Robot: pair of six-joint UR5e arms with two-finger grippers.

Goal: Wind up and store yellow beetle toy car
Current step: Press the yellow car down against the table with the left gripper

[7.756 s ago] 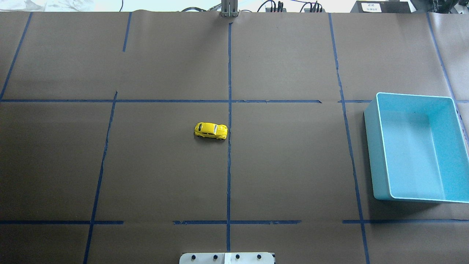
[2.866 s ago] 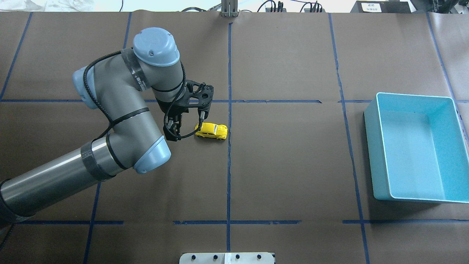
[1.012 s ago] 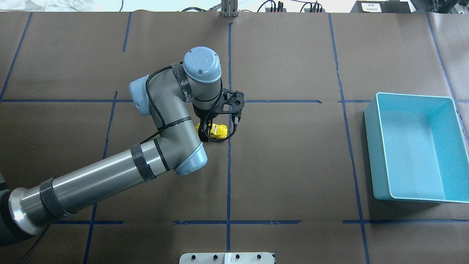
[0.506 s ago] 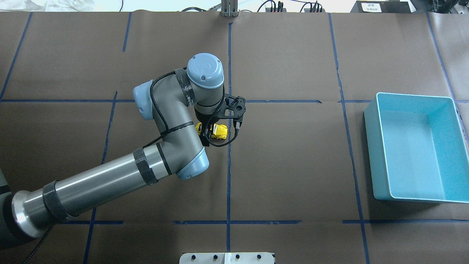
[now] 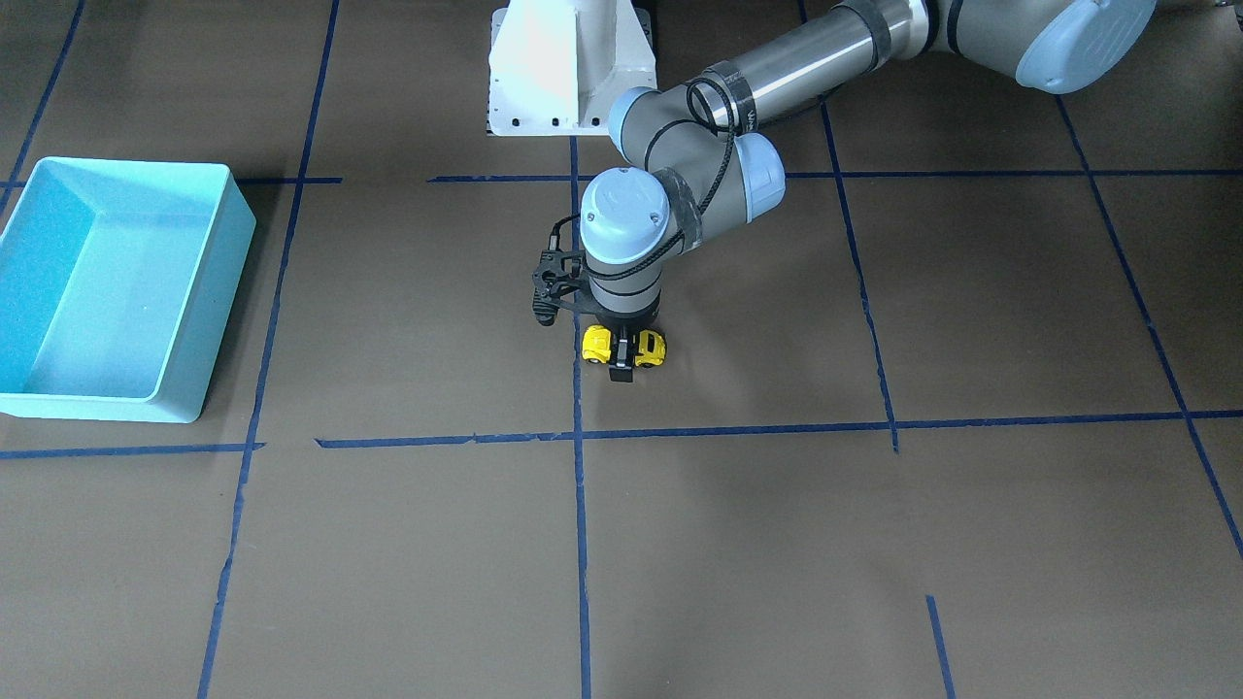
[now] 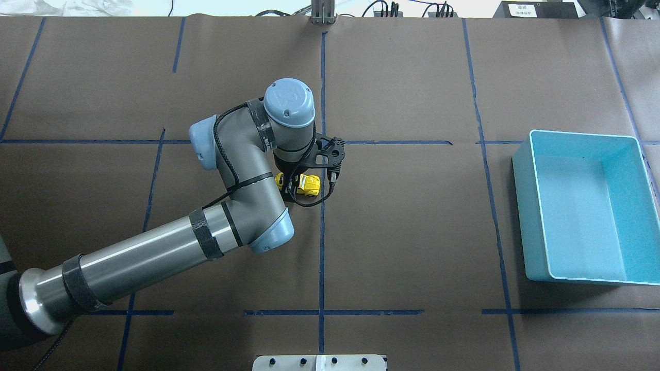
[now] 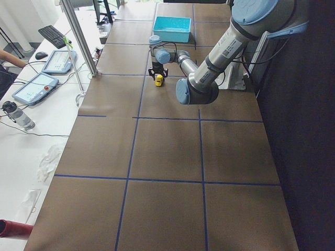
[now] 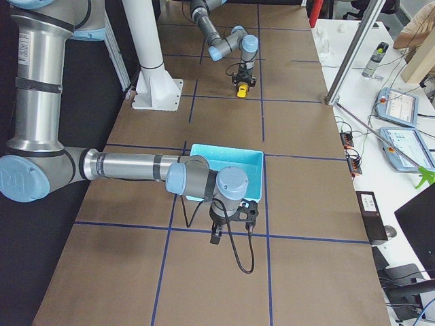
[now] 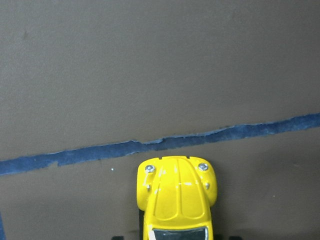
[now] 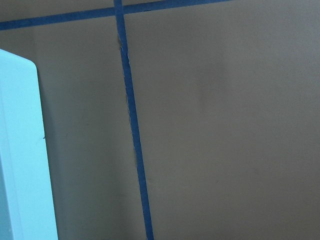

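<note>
Brown paper covers the table point(image 6: 412, 232), ruled off by blue tape. The left arm point(image 6: 154, 252) reaches over the middle of it, wrist pointing straight down. The bin point(image 6: 523, 216) sits well off to the jaws' right, away from the table's edge, with bare paper all the way between. The right gripper point(image 8: 231, 227) hangs just beside the bin's near wall; its jaws cannot be judged from the side view alone.

The left gripper point(image 5: 621, 348) is down over the car point(image 5: 649, 349), jaws still mostly open across its body. Both fingers stand clear of the car's flanks. They have not pinched yet. The car stands on its wheels between the jaws, with its nose poking out past them.

The step in hand looks like the grasp before winding. It would go best with the squeeze square on the doors and the wheels kept pressed to the paper. The car could then be drawn straight back along its own length.

A tape line point(image 9: 165, 144) crosses just beyond the nose. Behind the jaws the paper is open for the pull-back.
</note>
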